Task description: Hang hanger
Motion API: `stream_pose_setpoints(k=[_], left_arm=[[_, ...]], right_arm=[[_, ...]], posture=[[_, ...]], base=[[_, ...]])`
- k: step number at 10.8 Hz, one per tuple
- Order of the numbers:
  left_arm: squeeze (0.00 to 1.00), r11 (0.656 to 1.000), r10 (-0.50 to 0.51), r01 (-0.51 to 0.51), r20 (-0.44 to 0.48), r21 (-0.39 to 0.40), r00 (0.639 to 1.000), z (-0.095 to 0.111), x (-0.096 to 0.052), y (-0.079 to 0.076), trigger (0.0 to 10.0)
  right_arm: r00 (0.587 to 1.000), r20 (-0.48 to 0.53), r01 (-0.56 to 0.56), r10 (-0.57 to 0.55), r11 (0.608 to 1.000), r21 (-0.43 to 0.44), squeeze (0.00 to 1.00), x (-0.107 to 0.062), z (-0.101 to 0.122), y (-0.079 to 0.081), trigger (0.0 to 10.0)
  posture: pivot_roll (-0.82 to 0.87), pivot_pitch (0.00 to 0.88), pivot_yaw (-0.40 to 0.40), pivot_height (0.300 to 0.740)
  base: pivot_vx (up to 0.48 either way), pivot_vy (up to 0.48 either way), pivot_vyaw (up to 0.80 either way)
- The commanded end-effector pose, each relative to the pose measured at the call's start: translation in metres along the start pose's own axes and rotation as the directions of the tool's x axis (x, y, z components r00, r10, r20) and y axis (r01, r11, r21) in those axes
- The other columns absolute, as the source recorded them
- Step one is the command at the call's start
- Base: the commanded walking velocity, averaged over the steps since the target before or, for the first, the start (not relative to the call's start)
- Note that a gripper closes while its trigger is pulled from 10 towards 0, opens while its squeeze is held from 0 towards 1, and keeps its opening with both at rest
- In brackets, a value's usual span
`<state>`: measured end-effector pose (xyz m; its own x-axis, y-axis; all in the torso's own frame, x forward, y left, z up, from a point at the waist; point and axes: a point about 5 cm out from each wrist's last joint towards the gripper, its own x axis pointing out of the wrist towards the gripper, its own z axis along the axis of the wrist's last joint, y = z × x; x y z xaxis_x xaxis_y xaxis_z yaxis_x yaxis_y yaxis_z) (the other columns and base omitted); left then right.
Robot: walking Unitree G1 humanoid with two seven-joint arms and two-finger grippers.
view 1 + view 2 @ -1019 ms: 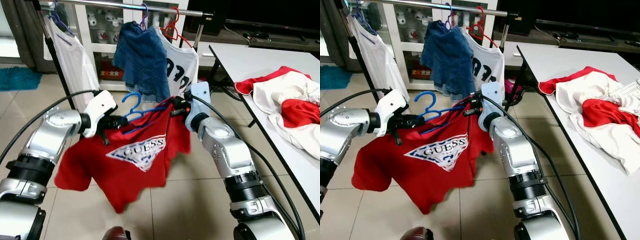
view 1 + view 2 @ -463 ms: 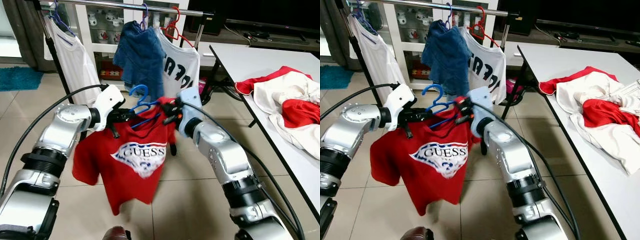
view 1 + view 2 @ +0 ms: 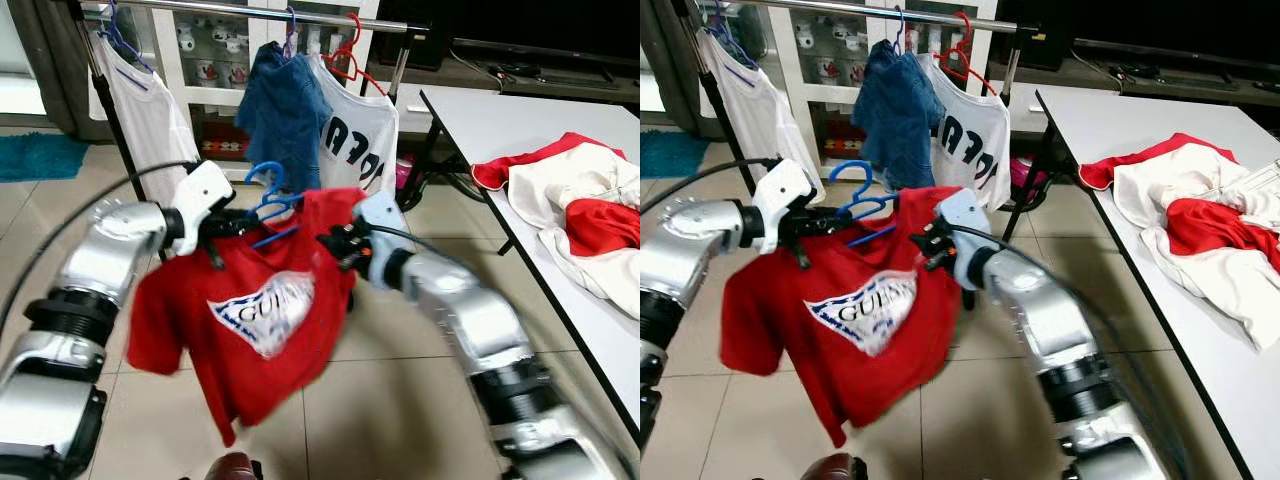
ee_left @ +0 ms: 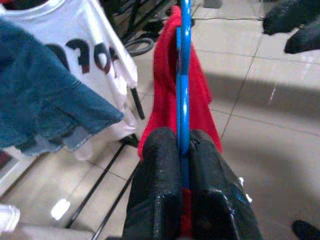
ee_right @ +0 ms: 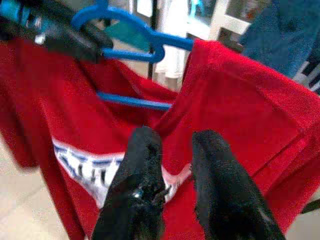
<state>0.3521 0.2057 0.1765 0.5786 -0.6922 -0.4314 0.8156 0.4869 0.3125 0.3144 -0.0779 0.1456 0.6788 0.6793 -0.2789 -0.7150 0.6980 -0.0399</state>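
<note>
Left gripper (image 4: 182, 165) clamps the blue hanger (image 3: 268, 195) with the red shirt (image 3: 260, 320); right gripper (image 5: 172, 150) is empty, fingers narrowly apart. Rail (image 3: 290, 12) at 12 o'clock, hanging's not done yet.

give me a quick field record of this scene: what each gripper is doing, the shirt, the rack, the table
left gripper: jaws shut on the blue hanger
right gripper: jaws apart, at the red shirt's shoulder, gripping nothing
red shirt: on the blue hanger, held in the air below the rail
rail: carries a white shirt, a denim garment and a printed white shirt
table: to the robot's right, with a heap of red and white clothes
task state: hanger not yet on the rail
</note>
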Motion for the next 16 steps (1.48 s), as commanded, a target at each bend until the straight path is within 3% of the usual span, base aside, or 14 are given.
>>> stream_pose_setpoints(k=[1,2,3,4,5,6,8,9,11,12,13,14,16], left_arm=[[0.00,0.997,-0.042,0.041,0.007,0.064,0.999,0.006,-0.009,0.004,0.0],[0.00,0.987,-0.115,0.117,-0.025,0.106,0.993,0.002,-0.017,0.001,0.0],[0.00,0.980,-0.156,0.158,-0.029,0.123,0.987,0.002,-0.021,-0.001,0.0],[0.00,0.960,-0.240,0.241,-0.026,0.140,0.970,0.002,-0.027,-0.006,0.0],[0.00,0.948,-0.286,0.284,-0.006,0.142,0.958,0.005,-0.030,-0.008,0.0],[0.00,0.936,-0.316,0.311,0.005,0.165,0.949,0.009,-0.030,-0.011,0.0],[0.00,0.912,-0.373,0.351,0.069,0.213,0.925,0.019,-0.023,-0.023,0.0],[0.00,0.896,-0.408,0.380,0.087,0.228,0.909,0.021,-0.019,-0.033,0.0],[0.00,0.888,-0.427,0.401,0.082,0.227,0.900,0.018,-0.020,-0.038,0.0],[0.00,0.883,-0.437,0.410,0.084,0.227,0.896,0.018,-0.020,-0.042,0.0],[0.00,0.883,-0.438,0.410,0.087,0.229,0.895,0.020,-0.021,-0.043,0.0],[0.00,0.880,-0.442,0.412,0.089,0.236,0.893,0.022,-0.021,-0.043,0.0],[0.00,0.873,-0.452,0.420,0.088,0.250,0.888,0.025,-0.022,-0.043,0.0]], right_arm=[[1.000,-0.005,0.009,-0.009,0.998,-0.062,1.00,-0.010,0.000,-0.010,10.0],[0.997,0.073,0.017,-0.009,0.994,-0.105,1.00,-0.017,0.013,-0.020,10.0],[0.988,0.147,-0.032,0.049,0.992,-0.119,1.00,-0.019,0.025,-0.017,10.0],[0.934,0.216,-0.248,0.283,0.952,-0.177,1.00,-0.029,0.044,0.001,10.0],[0.886,0.145,-0.399,0.441,0.883,-0.248,1.00,-0.035,0.044,0.013,10.0],[0.869,0.077,-0.449,0.489,0.844,-0.294,1.00,-0.034,0.040,0.016,10.0],[0.863,0.056,-0.461,0.502,0.828,-0.320,1.00,-0.023,0.038,0.025,10.0],[0.895,0.020,-0.417,0.446,0.851,-0.318,0.00,-0.015,0.033,0.024,10.0],[0.899,0.015,-0.412,0.439,0.855,-0.314,0.00,-0.013,0.032,0.023,10.0],[0.877,0.019,-0.452,0.479,0.840,-0.300,0.00,-0.014,0.031,0.027,10.0],[0.868,0.015,-0.470,0.495,0.833,-0.293,0.00,-0.014,0.029,0.029,2.4],[0.859,0.005,-0.490,0.513,0.823,-0.288,0.00,-0.015,0.027,0.031,0.0],[0.836,-0.016,-0.533,0.548,0.805,-0.261,0.00,-0.017,0.022,0.034,0.0]], posture=[[0.01,0.000,-0.061,0.740],[0.01,0.000,-0.061,0.740],[0.01,0.000,-0.061,0.740],[0.02,0.000,-0.061,0.740],[0.02,0.000,-0.052,0.740],[0.02,0.000,-0.052,0.740],[0.02,0.000,-0.053,0.740],[0.01,0.000,-0.061,0.740],[0.01,0.000,-0.069,0.740],[0.02,0.000,-0.072,0.740],[0.02,0.000,-0.071,0.740],[0.02,0.000,-0.066,0.740],[0.01,0.000,-0.057,0.740]], base=[[0.000,0.000,0.00],[0.000,0.000,0.00],[0.000,0.000,0.00],[0.000,0.000,0.00],[0.000,0.000,0.00],[0.000,0.000,0.00],[0.000,0.000,0.00],[0.000,0.000,0.00],[0.000,0.000,0.00],[0.000,0.000,0.00],[0.000,0.000,0.00],[0.000,0.000,0.00],[0.000,0.000,0.00]])
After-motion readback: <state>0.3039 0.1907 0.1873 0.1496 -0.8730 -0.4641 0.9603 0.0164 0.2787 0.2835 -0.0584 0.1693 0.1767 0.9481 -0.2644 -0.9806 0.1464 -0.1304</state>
